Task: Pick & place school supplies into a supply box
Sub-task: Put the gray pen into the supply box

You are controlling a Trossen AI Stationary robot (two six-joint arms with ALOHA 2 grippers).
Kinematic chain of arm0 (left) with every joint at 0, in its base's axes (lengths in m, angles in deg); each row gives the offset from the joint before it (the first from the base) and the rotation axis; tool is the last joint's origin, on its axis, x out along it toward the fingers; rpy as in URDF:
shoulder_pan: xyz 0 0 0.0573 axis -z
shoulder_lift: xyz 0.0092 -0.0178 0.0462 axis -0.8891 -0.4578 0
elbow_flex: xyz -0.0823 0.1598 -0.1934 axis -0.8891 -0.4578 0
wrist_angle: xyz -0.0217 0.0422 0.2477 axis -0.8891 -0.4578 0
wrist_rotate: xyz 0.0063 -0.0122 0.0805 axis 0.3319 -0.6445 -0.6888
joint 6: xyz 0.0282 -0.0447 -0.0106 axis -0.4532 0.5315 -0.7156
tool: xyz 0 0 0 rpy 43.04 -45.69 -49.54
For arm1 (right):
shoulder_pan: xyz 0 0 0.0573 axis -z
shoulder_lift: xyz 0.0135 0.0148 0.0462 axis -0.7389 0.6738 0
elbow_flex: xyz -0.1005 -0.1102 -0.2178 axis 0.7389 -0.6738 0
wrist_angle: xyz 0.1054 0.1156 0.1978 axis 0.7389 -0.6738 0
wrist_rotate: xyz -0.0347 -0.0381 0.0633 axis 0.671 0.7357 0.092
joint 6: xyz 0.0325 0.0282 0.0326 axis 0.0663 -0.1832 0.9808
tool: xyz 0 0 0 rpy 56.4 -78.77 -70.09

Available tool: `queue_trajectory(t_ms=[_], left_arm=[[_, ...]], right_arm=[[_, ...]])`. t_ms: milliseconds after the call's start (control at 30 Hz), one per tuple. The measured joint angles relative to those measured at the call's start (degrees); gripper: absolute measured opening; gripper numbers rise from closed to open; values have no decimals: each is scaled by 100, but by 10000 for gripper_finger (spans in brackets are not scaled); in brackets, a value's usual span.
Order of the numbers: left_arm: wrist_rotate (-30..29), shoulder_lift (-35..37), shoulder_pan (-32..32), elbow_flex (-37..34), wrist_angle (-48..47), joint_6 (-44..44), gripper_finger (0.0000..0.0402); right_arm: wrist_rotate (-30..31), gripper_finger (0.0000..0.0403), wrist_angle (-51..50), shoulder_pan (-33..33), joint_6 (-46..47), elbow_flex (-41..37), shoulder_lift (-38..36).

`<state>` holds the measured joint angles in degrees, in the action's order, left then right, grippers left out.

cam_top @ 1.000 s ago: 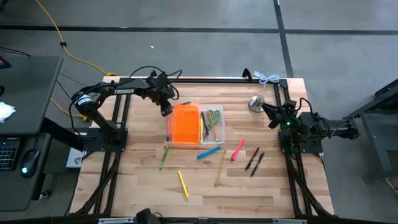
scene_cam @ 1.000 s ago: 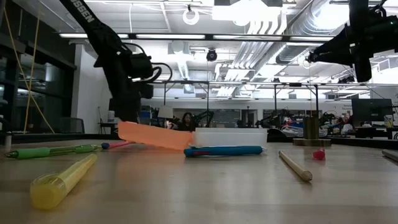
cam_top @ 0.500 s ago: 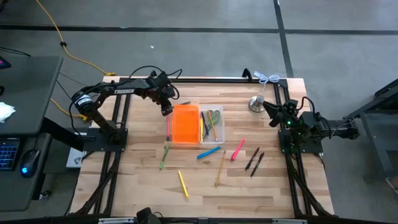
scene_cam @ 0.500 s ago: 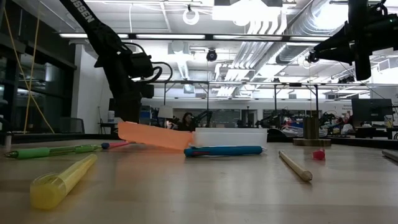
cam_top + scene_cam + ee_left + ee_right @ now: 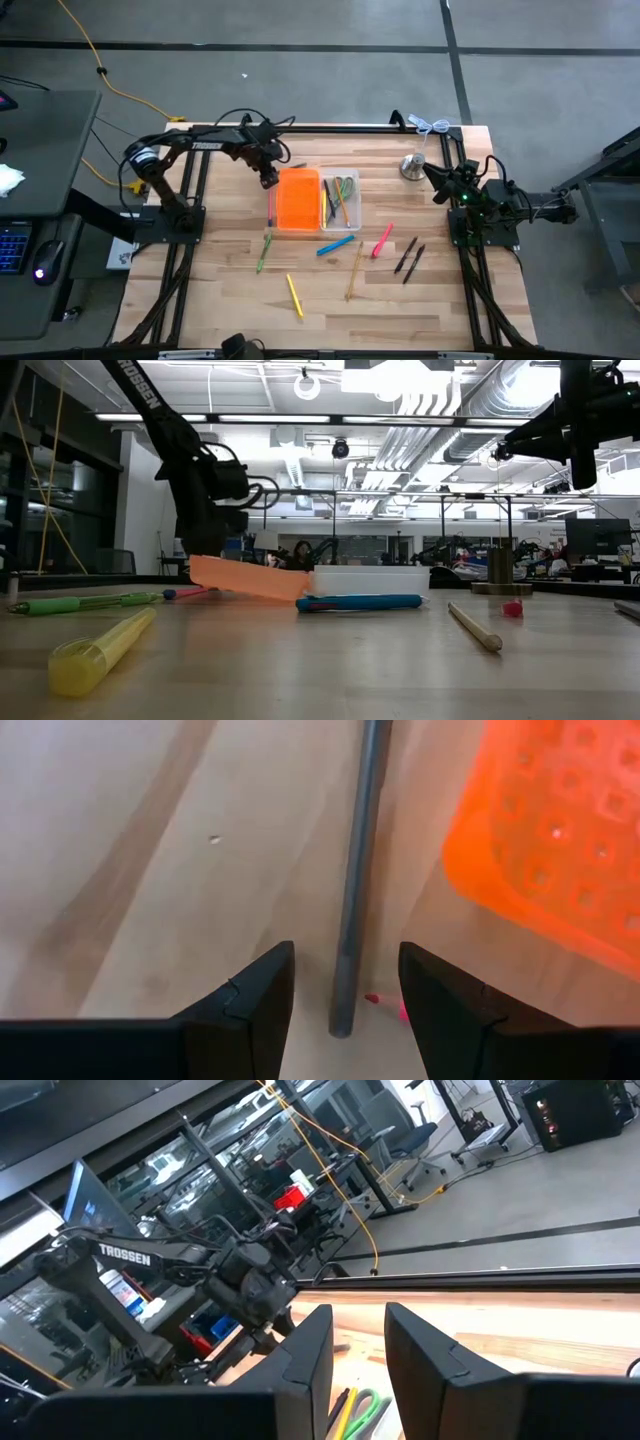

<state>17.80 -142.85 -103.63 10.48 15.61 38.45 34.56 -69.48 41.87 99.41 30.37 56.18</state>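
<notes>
Two dark jointed arms, white TROSSEN lettering, looping black cables, green light on right arm

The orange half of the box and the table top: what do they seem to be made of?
The orange half of the small rectangular box looks like translucent moulded plastic: light glows through it and a grid of square dimples shows on it. The pale table top looks like wood in joined strips with visible grain, matt to satin; whether it is sealed I cannot tell.

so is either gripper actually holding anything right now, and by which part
Nothing is held. The left gripper hangs open over a grey pen beside the orange lid, fingers either side, not gripping. The right gripper is open and empty.
</notes>
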Motion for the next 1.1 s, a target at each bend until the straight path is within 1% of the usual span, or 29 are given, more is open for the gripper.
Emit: queue_trajectory(t_ms=[367,600,800,967,1100], left_arm=[[-69,-110,-1,7,137,78,209],[-468,-152,16,9,297,27,209],[-554,-341,17,24,300,-62,209],[-626,-362,17,47,268,-29,209],[-839,-377,17,129,202,80,209]], right_arm=[[-3,71,-2,0,-13,0,0],[-4,71,-2,0,-38,0,0],[-7,71,-4,0,-39,0,0],[-7,71,-4,-1,-39,0,-2],[-7,71,-4,-1,-39,0,0]])
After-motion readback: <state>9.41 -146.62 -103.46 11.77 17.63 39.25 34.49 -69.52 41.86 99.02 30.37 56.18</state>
